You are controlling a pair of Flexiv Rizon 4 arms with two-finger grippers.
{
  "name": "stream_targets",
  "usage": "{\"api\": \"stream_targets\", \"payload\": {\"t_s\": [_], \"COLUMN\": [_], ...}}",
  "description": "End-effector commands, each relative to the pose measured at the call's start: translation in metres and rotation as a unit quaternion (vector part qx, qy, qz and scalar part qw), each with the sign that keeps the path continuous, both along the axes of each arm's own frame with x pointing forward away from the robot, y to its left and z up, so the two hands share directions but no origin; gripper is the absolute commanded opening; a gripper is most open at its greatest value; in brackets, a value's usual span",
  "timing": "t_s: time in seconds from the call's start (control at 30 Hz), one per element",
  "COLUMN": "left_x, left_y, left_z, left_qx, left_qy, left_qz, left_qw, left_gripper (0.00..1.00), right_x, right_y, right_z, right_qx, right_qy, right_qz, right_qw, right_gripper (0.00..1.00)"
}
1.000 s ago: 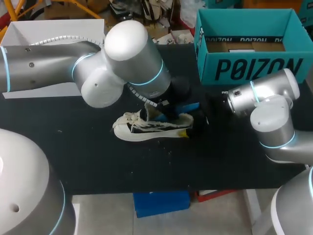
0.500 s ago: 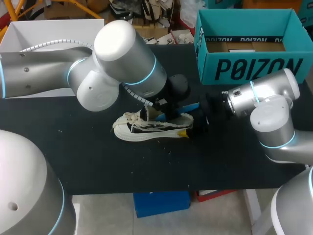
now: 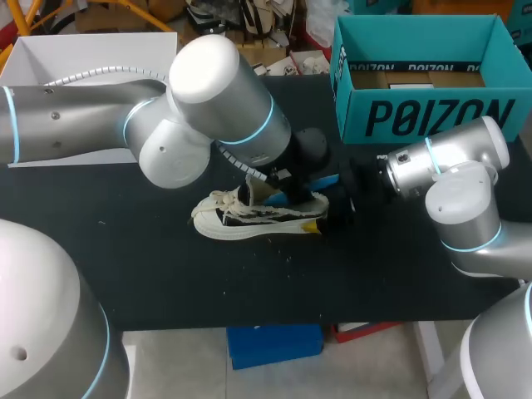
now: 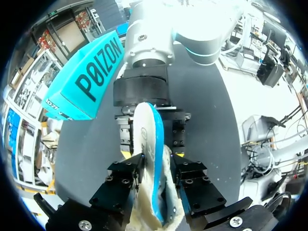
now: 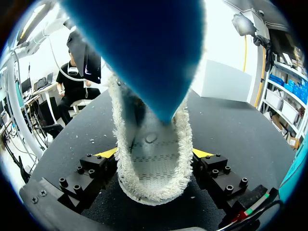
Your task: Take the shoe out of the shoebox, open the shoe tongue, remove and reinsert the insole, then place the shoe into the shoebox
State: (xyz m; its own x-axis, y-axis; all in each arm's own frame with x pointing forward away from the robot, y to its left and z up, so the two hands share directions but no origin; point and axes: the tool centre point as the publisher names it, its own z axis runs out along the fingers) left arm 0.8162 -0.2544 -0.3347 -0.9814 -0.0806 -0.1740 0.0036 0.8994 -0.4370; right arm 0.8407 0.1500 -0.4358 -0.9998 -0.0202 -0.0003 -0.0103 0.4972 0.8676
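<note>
My right gripper (image 5: 155, 154) clamps the heel of the white-and-black low sneaker (image 3: 249, 220), mid-table, near-left of the teal cardboard shoebox (image 3: 432, 116). My left gripper (image 4: 156, 163) pinches the blue foam insole (image 4: 144, 130). I'd keep the insole aligned with the sneaker's length and the heel braced.

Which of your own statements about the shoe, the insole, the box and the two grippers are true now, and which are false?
1. The shoe lies on the black table, outside the teal shoebox. True.
2. The blue insole lies flat on the table beside the shoe. False: the left gripper holds it up over the shoe's opening.
3. The right gripper has the shoe's heel end between its fingers. True.
4. The left gripper is open and far from the shoe. False: it is shut on the insole, right at the shoe.
</note>
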Motion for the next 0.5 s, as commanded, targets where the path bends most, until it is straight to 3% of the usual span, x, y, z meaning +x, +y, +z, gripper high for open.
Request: {"api": "stream_targets", "payload": {"t_s": [0.03,0.07,0.3,0.5], "left_x": [0.002,0.003,0.003,-0.013], "left_y": [-0.006,-0.006,-0.002,0.012], "left_z": [-0.004,-0.004,-0.002,0.011], "left_qx": [-0.002,-0.003,-0.005,-0.015], "left_qy": [0.0,-0.001,-0.003,-0.001], "left_qz": [0.003,0.007,0.007,-0.015], "left_qw": [1.0,1.0,1.0,1.0], "left_gripper": [0.09,0.0,0.0,0.0], "right_x": [0.0,0.0,0.0,0.0], "right_y": [0.0,0.0,0.0,0.0], "right_z": [-0.007,-0.007,-0.007,-0.007], "right_qx": [-0.001,-0.001,-0.001,-0.001], "right_qy": [0.0,0.0,0.0,0.0], "right_qz": [0.0,0.0,0.0,0.0], "right_qw": [1.0,1.0,1.0,1.0], "right_gripper": [0.0,0.0,0.0,0.0]}}
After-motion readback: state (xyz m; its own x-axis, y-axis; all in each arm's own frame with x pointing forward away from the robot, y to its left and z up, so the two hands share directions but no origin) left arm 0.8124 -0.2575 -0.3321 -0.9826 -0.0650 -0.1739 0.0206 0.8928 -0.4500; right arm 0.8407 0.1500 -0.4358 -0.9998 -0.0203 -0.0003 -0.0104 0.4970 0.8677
